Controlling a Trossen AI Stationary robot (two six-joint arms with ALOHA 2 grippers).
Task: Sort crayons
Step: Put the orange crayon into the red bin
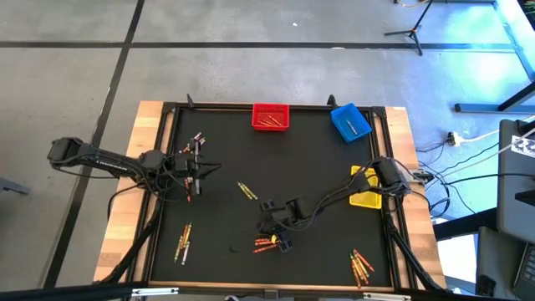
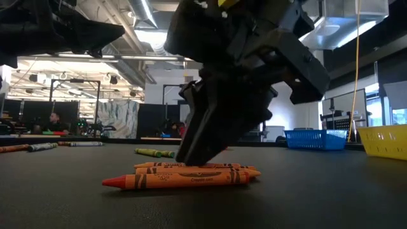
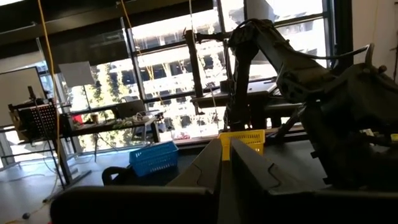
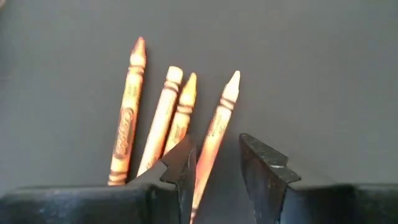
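Note:
Several red and orange crayons [image 1: 266, 244] lie flat in a small bunch near the table's front middle, seen close in the low view [image 2: 184, 179]. My right gripper [image 4: 216, 148] is open and slants down onto this bunch [image 2: 191, 156]. Its two fingers stand on either side of one orange crayon [image 4: 222, 112], and three more crayons [image 4: 163, 118] lie beside it. My left gripper [image 3: 225, 163] is shut with nothing in it, held level above the table's left part [image 1: 196, 171]. My right gripper straddles the orange crayon's lower half [image 4: 208, 155], coming from above at a slant with the fingers on either side of the crayon. The crayon lies flat on the table. I cannot tell whether either finger touches it.
At the far edge stand a red bin [image 1: 270, 117] and a blue bin [image 1: 350, 122], and a yellow bin [image 1: 365, 188] stands at the right edge. More crayons lie scattered at the centre [image 1: 246, 191], the near left [image 1: 184, 241], the near right [image 1: 361, 266] and the far left [image 1: 198, 138].

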